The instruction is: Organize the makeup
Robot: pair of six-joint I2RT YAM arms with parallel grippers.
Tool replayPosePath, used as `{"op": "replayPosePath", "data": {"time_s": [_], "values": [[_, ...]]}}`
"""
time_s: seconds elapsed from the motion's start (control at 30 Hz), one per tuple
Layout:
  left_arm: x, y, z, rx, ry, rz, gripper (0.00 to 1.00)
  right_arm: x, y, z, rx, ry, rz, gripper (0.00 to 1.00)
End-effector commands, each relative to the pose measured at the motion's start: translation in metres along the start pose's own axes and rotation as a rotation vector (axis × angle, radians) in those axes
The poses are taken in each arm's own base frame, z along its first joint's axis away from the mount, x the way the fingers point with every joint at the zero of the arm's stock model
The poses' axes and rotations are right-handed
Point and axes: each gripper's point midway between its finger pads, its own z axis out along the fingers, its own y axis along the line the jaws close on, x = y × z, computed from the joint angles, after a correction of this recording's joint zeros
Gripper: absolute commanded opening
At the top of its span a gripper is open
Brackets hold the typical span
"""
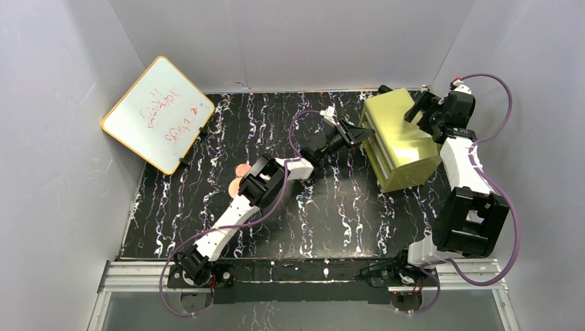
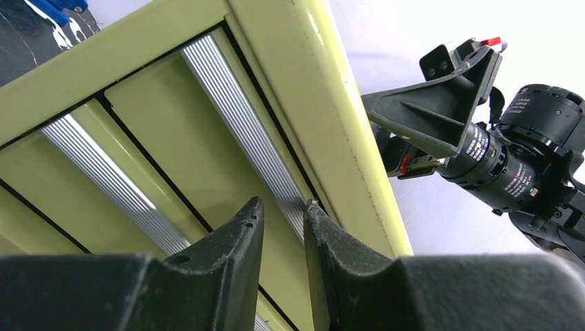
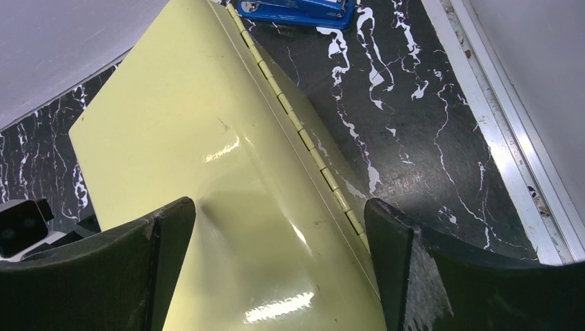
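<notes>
Two copper-pink discs point(image 1: 241, 169) lie close together left of centre on the table, partly hidden by my left arm. The pencil sticks and the white palette are out of view. My left gripper point(image 1: 360, 131) is at the front of the yellow-green drawer box point(image 1: 403, 141). In the left wrist view its jaws stand a narrow gap apart point(image 2: 284, 207), with the right fingertip point(image 2: 312, 210) against a silver drawer handle point(image 2: 234, 103). My right gripper point(image 1: 422, 107) is wide open above the box's back top edge point(image 3: 279, 210), straddling the hinge point(image 3: 303, 131) and holding nothing.
A yellow-rimmed whiteboard point(image 1: 157, 114) leans at the far left. A blue stapler point(image 3: 296, 10) lies on the table behind the box. Grey walls close in on three sides, and a metal rail point(image 3: 497, 131) runs along the table's right edge.
</notes>
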Motion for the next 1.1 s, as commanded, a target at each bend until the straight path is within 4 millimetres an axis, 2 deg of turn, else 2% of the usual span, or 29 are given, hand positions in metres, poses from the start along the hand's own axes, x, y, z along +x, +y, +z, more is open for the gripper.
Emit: {"op": "replayPosePath", "data": {"time_s": [0.0,0.3,0.7,0.87,1.07], "values": [[-0.008,-0.029,0.012,0.075,-0.023,0.032,0.26,0.003,0.005,0.004,-0.031,0.006,-0.007,1.00],[-0.010,-0.035,0.020,0.095,-0.020,0.036,0.30,0.003,0.005,0.004,-0.032,0.007,-0.006,1.00],[0.002,-0.033,0.029,0.096,-0.011,0.026,0.30,0.004,0.005,0.004,-0.033,0.007,-0.007,1.00],[0.000,-0.037,0.032,0.102,-0.020,0.030,0.19,0.004,0.005,0.004,-0.034,0.007,-0.006,1.00],[-0.003,-0.040,0.033,0.103,-0.029,0.042,0.11,0.006,0.005,0.005,-0.036,0.012,-0.006,1.00]]}}
